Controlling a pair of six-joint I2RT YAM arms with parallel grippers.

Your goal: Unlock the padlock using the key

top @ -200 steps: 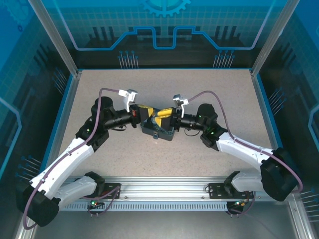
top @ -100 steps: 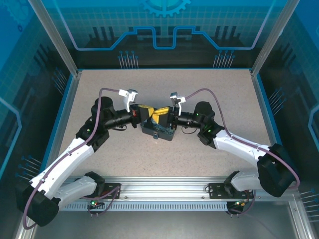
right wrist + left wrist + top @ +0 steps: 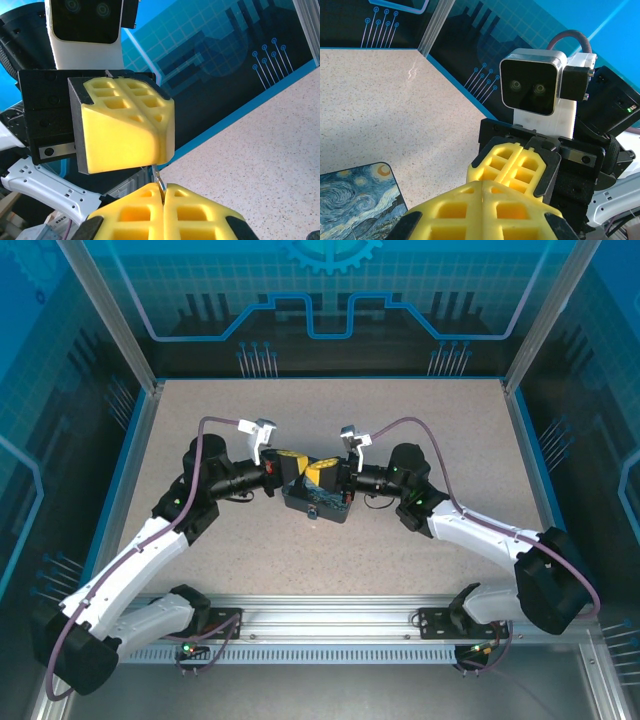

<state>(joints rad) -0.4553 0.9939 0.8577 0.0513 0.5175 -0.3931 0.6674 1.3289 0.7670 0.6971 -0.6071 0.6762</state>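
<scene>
My right jaws, closed, nip a thin sliver, likely the key (image 3: 159,179), pointed at my shut left jaws to meet them above the tin (image 3: 316,508).

You've got two white-and-black jointed arms (image 3: 130,560), purple cables (image 3: 215,421) looping off behind the jaws, yellow waffle-grid foam pads (image 3: 125,135) in black frames, and a white camera block (image 3: 545,107) riding above them.
</scene>
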